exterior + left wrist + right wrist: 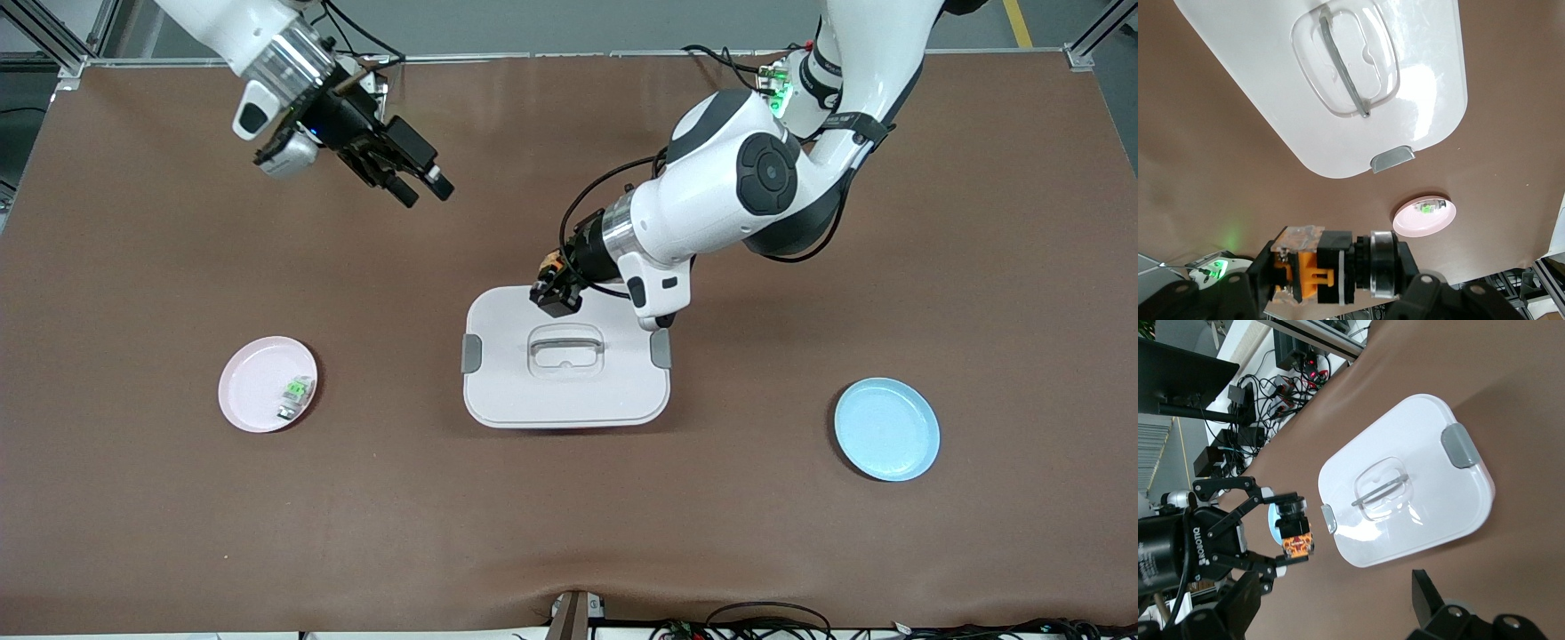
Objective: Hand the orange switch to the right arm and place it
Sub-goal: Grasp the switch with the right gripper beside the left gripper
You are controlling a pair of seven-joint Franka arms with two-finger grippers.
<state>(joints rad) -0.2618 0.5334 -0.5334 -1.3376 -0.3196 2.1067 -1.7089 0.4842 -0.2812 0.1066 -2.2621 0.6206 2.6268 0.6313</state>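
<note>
Front view | left gripper [553, 286] fingers clamp small black-and-orange cylindrical switch [555, 264] over white lidded box [565, 391] | right gripper [420, 187] apparently open, over brown desk [178, 222].

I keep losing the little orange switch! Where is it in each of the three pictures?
Front view: the orange switch is in the left gripper, over the white lidded box.
Left wrist view: the orange switch is clamped between the gripper's fingers.
Right wrist view: the orange switch is held up in the left gripper.
Shared landmark: the white lidded box.
</note>
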